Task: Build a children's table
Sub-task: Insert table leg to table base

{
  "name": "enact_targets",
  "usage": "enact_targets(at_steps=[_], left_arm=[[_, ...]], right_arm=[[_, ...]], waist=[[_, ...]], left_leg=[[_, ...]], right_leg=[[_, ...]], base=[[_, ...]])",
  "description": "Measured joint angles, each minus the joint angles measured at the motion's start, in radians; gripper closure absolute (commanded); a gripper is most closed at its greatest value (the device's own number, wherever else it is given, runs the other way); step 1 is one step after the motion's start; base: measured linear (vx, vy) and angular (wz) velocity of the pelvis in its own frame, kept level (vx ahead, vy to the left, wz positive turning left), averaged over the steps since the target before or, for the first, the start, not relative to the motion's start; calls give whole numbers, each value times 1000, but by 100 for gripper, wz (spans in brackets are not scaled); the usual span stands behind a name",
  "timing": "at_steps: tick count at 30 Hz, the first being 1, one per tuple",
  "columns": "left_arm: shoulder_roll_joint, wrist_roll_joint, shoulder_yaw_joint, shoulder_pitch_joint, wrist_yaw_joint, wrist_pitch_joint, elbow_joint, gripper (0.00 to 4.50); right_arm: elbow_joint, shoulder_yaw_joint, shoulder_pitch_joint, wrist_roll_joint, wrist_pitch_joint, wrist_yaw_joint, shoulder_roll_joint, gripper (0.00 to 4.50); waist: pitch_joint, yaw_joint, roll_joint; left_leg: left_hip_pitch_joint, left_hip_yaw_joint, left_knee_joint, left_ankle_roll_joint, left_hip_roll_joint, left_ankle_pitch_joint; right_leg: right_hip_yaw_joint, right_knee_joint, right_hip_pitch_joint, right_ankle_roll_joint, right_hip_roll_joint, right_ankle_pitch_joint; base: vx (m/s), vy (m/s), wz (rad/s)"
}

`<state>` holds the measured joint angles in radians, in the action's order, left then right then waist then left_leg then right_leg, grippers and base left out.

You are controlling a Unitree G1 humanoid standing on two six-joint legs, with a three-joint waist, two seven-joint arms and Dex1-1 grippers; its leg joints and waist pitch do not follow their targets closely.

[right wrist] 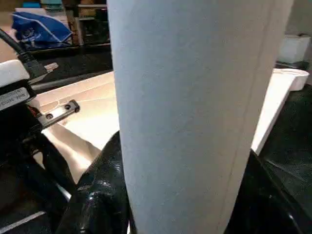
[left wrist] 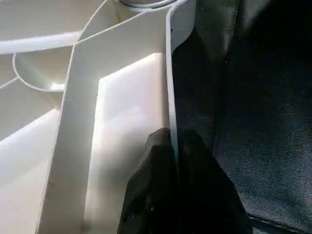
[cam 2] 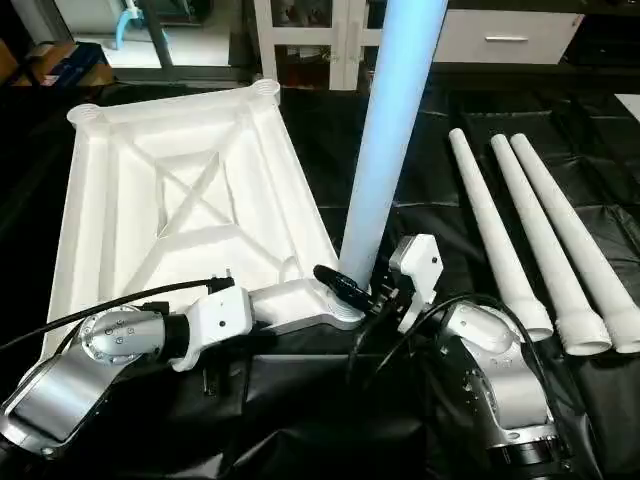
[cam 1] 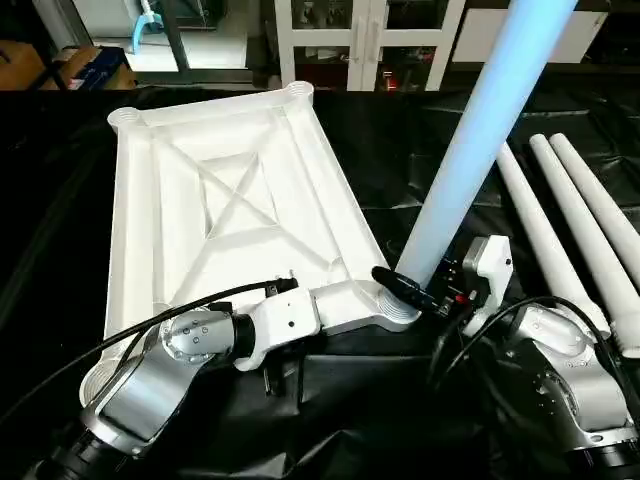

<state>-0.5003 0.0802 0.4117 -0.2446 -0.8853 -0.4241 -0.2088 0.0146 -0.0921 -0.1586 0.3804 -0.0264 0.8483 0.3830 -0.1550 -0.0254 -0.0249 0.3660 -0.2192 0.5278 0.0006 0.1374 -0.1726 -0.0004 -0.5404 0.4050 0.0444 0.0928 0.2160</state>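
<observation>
Black-draped table [cam 1: 420, 170] carries upturned top [cam 1: 210, 200] | left end effector [left wrist: 170, 161] pinches its rim | right end effector [cam 1: 425, 290] clamps upright leg [cam 1: 470, 150] at near corner socket [cam 1: 385, 305] (three legs [cam 2: 540, 230] lie beside) | next: press it straight down

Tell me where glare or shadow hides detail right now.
Left eye view: the upright leg looks bluish and washed out. Left wrist view: bright glare on the tabletop rib; the left claw is a dark blur. Right wrist view: the leg blocks the scene.
</observation>
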Motion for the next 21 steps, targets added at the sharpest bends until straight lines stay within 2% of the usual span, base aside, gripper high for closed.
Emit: enact_targets(at_steps=[10, 15, 17, 20, 21], left_arm=[[12, 4, -2, -2, 4, -14, 4, 450], [49, 4, -23, -5, 34, -69, 9, 450], [67, 4, -30, -10, 57, -89, 18, 450], [120, 15, -34, -39, 99, -128, 45, 450], [146, 25, -33, -59, 121, -143, 61, 450]], right_arm=[[2, 0, 0, -8, 0, -29, -10, 265], [19, -2, -13, -52, 0, -139, -67, 265], [37, -1, -28, -67, 0, -185, -88, 265], [70, 7, -57, -102, 0, -286, -128, 265], [89, 16, -77, -119, 0, -337, -150, 265]], waist=[[0, 0, -1], [0, 9, -1], [-2, 18, -2], [-11, 29, -8], [-16, 31, -15]], left_leg=[[-2, 0, 0, 0, -2, 0], [-6, 1, -1, 0, -2, 0], [-6, 6, -1, 0, -2, 0], [-4, 17, -10, 0, -3, 0], [2, 15, -23, 0, -3, 0]], right_leg=[[3, 3, 0, -1, 0, 7], [2, 3, -1, -4, 0, 20], [-5, 4, -1, -5, 0, 38], [-24, 16, -8, -13, 0, 67], [-43, 5, -18, -36, 1, 87]], base=[[0, 0, 0], [0, 0, 0], [-27, 11, -3], [-77, 36, -6], [-147, 20, 10]])
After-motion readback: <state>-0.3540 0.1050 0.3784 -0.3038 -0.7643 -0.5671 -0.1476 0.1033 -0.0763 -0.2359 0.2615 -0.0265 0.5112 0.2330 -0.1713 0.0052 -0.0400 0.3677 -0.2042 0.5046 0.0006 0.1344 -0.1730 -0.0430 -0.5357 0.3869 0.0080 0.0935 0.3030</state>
